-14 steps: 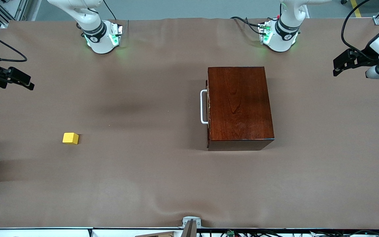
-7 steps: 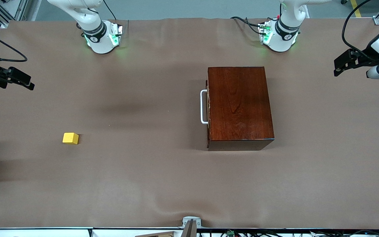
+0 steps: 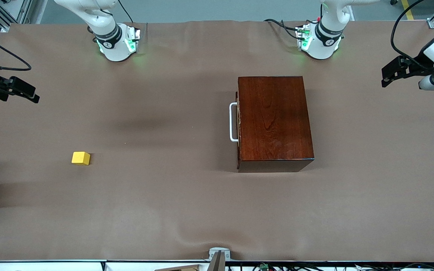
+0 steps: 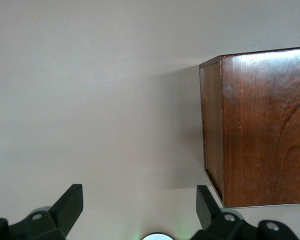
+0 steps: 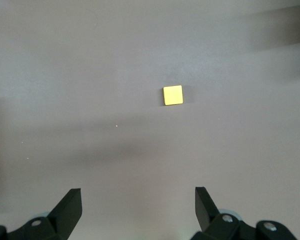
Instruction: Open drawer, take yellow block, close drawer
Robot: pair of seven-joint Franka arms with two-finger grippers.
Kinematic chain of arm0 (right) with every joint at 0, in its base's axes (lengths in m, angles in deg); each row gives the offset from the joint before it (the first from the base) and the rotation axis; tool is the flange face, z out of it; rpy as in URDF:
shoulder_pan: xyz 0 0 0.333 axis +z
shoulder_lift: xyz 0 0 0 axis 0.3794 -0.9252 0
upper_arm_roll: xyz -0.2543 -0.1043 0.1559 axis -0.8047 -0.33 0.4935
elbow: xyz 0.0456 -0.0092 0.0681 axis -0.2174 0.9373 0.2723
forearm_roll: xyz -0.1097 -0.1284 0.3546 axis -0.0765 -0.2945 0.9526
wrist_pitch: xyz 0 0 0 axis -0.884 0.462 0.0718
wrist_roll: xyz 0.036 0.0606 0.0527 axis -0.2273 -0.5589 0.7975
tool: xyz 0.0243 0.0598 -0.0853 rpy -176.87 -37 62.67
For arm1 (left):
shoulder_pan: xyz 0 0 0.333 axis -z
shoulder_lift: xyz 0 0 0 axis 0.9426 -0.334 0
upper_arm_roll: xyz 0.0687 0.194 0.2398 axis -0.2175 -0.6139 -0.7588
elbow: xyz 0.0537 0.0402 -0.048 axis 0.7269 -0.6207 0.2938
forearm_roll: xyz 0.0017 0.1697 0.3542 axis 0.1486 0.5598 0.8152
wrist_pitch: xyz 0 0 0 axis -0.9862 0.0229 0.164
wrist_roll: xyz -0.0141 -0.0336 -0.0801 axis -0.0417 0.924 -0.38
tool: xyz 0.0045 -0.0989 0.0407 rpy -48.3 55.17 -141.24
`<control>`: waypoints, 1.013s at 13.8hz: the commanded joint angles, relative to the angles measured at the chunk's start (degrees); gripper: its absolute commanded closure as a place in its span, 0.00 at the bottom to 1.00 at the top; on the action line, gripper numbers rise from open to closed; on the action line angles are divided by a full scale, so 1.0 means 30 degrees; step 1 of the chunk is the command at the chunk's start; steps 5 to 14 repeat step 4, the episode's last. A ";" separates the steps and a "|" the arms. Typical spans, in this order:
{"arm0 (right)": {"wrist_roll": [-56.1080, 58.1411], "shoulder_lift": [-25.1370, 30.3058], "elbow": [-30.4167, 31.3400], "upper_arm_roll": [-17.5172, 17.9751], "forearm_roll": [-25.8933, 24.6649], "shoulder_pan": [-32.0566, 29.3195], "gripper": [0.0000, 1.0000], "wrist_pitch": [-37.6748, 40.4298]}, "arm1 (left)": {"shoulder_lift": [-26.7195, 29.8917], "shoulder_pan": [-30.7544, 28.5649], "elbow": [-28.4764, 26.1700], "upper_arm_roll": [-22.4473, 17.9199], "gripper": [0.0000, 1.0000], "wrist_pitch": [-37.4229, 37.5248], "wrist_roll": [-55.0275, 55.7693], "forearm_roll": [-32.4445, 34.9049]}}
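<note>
The mahogany box (image 3: 273,120) stands mid-table toward the left arm's end, with the drawer pushed in flush. Its white handle (image 3: 233,122) faces the right arm's end. The yellow block (image 3: 80,158) lies on the bare table toward the right arm's end, nearer the front camera than the box. It also shows in the right wrist view (image 5: 172,94). My left gripper (image 3: 387,77) hangs open and empty, high over the table's end, with the box (image 4: 262,125) beside it below. My right gripper (image 3: 32,97) hangs open and empty, high over its own end of the table, and waits.
A brown cloth (image 3: 171,203) covers the whole table, with slight wrinkles near the front edge. The two arm bases (image 3: 117,41) (image 3: 320,39) stand along the edge farthest from the front camera. A small metal bracket (image 3: 219,254) sits at the front edge.
The left gripper has wavered very slightly in place. The box, the block and the right gripper have not moved.
</note>
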 commanded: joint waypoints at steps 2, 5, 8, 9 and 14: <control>-0.0021 0.0305 0.0112 -0.0016 -0.0189 0.0126 0.00 0.0059 | -0.0010 -0.0268 0.0083 0.0241 0.00 0.0128 -0.0356 0.0093; -0.0021 0.0305 0.0112 -0.0016 -0.0189 0.0126 0.00 0.0030 | -0.0098 -0.0238 0.0084 0.0270 0.00 0.0128 -0.0239 0.0093; -0.0021 0.0305 0.0112 -0.0016 -0.0189 0.0126 0.00 0.0030 | -0.0098 -0.0238 0.0084 0.0270 0.00 0.0128 -0.0239 0.0093; -0.0021 0.0305 0.0112 -0.0016 -0.0189 0.0126 0.00 0.0030 | -0.0098 -0.0238 0.0084 0.0270 0.00 0.0128 -0.0239 0.0093; -0.0021 0.0305 0.0112 -0.0016 -0.0189 0.0126 0.00 0.0030 | -0.0098 -0.0238 0.0084 0.0270 0.00 0.0128 -0.0239 0.0093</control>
